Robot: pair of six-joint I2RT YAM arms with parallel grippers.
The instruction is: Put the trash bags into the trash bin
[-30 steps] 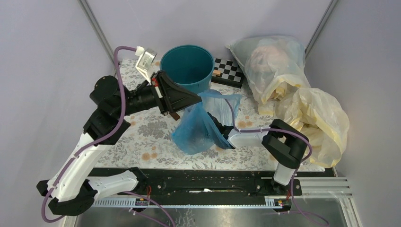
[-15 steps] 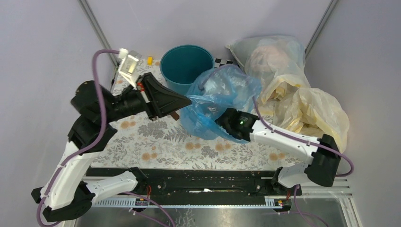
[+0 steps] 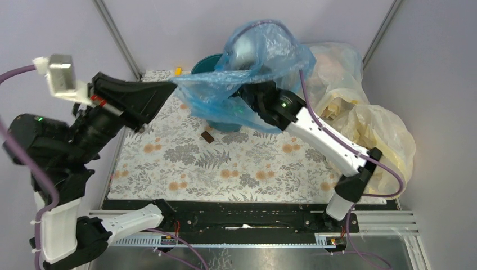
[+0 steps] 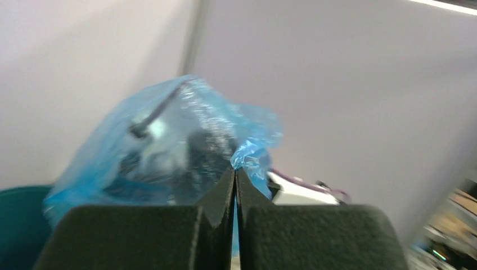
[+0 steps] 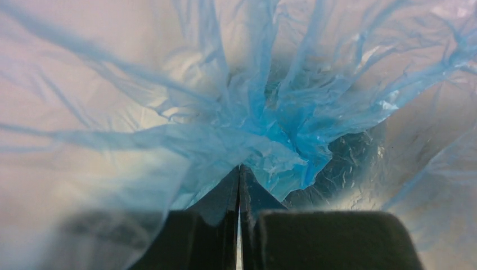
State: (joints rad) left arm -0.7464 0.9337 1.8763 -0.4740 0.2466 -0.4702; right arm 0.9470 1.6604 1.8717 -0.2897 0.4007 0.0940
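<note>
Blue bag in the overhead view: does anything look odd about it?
Yes. The blue bag, pinched by the left fingers and right fingers, balloons above the bin rather than in it, and appears draped over the right arm's purple cable. A small brown scrap lies loose on the table.

The place is a robotics lab test cell. Plain pale lilac panels (image 3: 50,28) close in the top and sides of the frame, and slim metal posts (image 3: 115,36) rise in the upper corners. A left arm (image 3: 67,146) and a right arm (image 3: 329,140) stand on a black rail (image 3: 242,216) along the bottom edge of a flower-patterned worktop (image 3: 169,163).
</note>
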